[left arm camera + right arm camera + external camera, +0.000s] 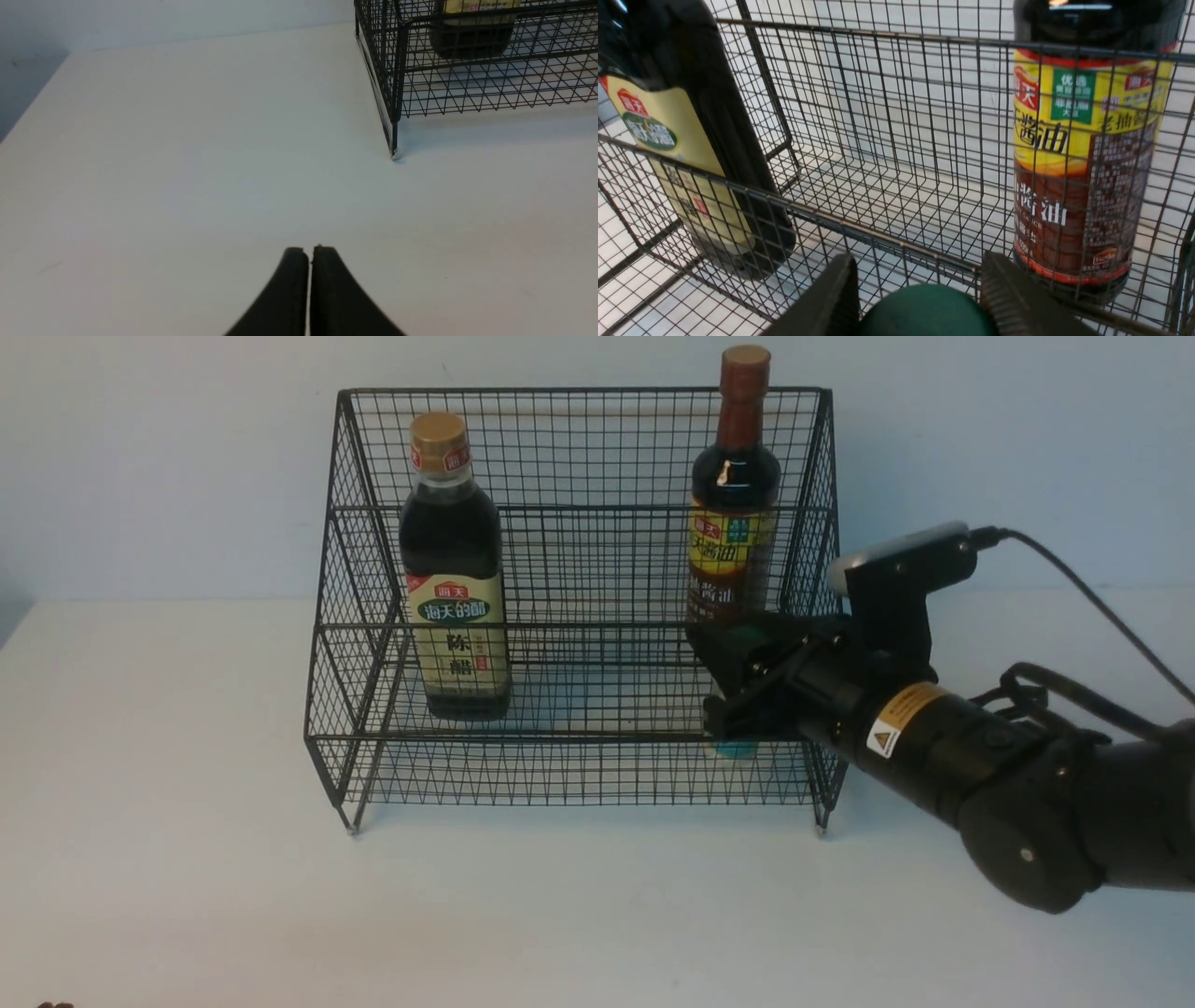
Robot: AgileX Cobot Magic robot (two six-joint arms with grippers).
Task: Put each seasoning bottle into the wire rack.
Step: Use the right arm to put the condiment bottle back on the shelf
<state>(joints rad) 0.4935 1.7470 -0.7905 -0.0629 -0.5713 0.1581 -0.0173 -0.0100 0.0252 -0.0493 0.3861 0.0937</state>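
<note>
Your right gripper (738, 695) is closed around the small clear green-capped shaker (927, 310), held over the lower front tier of the large black wire-mesh rack (579, 504), at about 5 o'clock from the tall dark soy bottle with the yellow-brown label (733, 537). Letting go too high could tip the shaker on the mesh, and drifting back could knock the soy bottle. The tall dark vinegar bottle with the gold cap (455, 588) stands well clear at 9 o'clock, and your left gripper (309, 289) is pinched together on nothing

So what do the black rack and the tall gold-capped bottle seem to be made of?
The large black wire-mesh rack looks like thin metal wire with a dark matte coating: an open grid of rods on small feet. The tall dark gold-capped bottle looks like clear glass or hard plastic, I cannot tell which: its shoulders are glossy and its label looks like paper.
</note>
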